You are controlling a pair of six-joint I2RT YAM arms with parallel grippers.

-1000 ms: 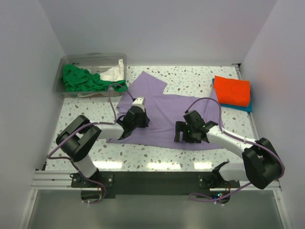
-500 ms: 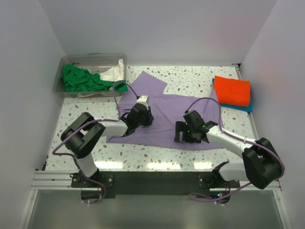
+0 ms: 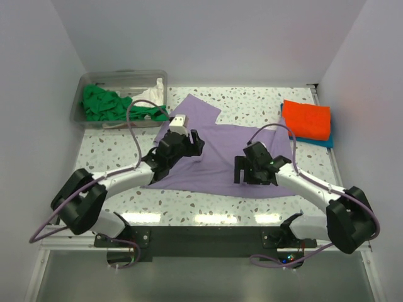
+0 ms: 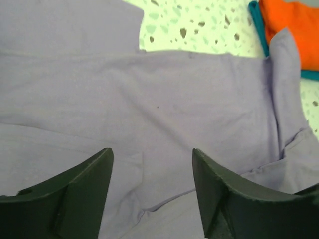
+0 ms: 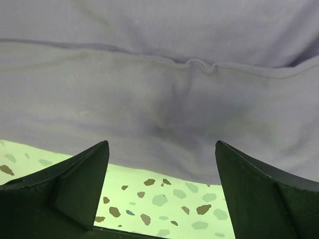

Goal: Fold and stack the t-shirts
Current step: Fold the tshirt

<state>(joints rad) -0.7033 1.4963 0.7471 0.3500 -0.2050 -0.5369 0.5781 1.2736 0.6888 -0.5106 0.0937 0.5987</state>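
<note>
Where the lavender t-shirt (image 3: 220, 160) lies: spread out in the middle of the table (image 3: 252, 100), between the two arms, one sleeve pointing to the far left and the other sleeve reaching toward the stack on the right.
Surface of this shirt: mostly flat; the left wrist view (image 4: 174, 99) shows some overlapping cloth edges close to the fingers, and the right wrist view (image 5: 159, 94) shows one long soft ridge across the cloth.
State of the left jaws: open, with nothing between them; the two dark fingers (image 4: 84, 194) stand apart above the left part of the shirt's body.
State of the right jaws: wide open and holding nothing; the fingers (image 5: 75, 184) stand on both sides of the near edge of the shirt, and the speckled table shows between them.
Left arm (image 3: 119, 179): stretched from the near left corner over the shirt.
Right arm (image 3: 308, 185): stretched from the near right corner over the near right part of the shirt.
Folded stack: an orange t-shirt (image 3: 306, 119) lies on top of a blue t-shirt (image 3: 322, 142) at the right edge of the table, just beside the lavender sleeve.
Clear tub (image 3: 119, 74): at the far left corner, with a crumpled green t-shirt (image 3: 104, 104) and a white t-shirt (image 3: 150, 95) inside; part of the green cloth hangs over the near side.
</note>
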